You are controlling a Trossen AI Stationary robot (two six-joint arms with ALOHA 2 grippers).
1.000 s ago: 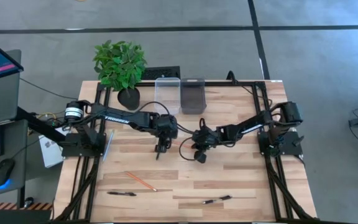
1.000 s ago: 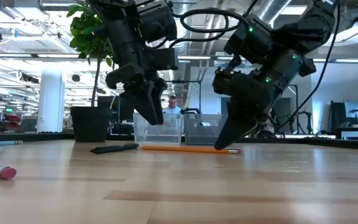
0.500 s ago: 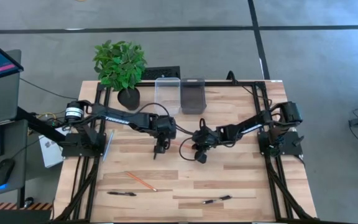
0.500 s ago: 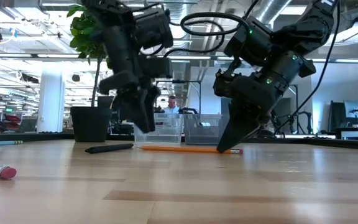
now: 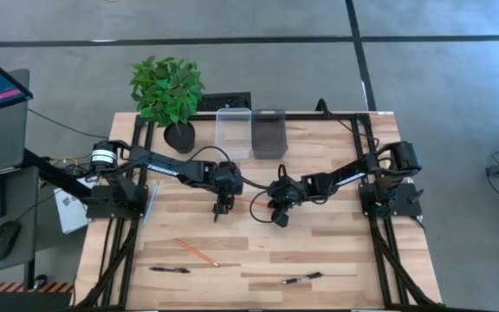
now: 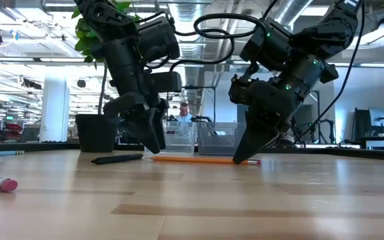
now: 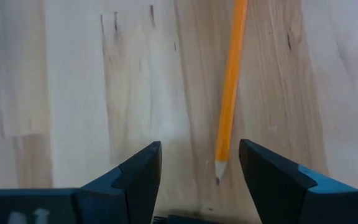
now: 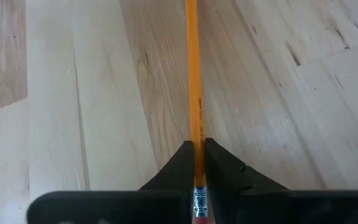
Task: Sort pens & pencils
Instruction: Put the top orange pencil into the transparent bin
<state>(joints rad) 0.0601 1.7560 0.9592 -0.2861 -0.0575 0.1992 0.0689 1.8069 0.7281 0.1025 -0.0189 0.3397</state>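
An orange pencil [image 5: 243, 200] lies on the table's middle between both grippers. My right gripper [image 6: 245, 157] is shut on it at the eraser end. My left gripper [image 7: 199, 163] is open, pointing down, with its fingers standing on either side of the pencil's sharpened tip [image 7: 218, 176] without touching it. Another pencil [image 5: 196, 251] and two black pens [image 5: 170, 269] [image 5: 304, 278] lie flat nearer the near edge. A further black pen [image 6: 119, 159] lies on the table beside my left gripper in the low view. My right gripper pinches the pencil between its two fingers just ahead of the metal band at the eraser end [image 8: 196, 186]. The fingers come from above, slanting in from the table's right. The pencil [image 8: 193, 74] runs straight out ahead of them and lies about level on the table [image 6: 199, 160].
A clear bin [image 5: 234, 130] and a dark bin [image 5: 268, 132] stand side by side at the far edge, with a potted plant [image 5: 169, 95] to their left. Bare wood lies between the grippers and the near-edge pens. A person shows far behind the table [image 6: 183, 112].
My left gripper has come down toward the pencil's sharpened end and shifted a little toward the table's left. My right gripper has kept still, shut on the pencil.
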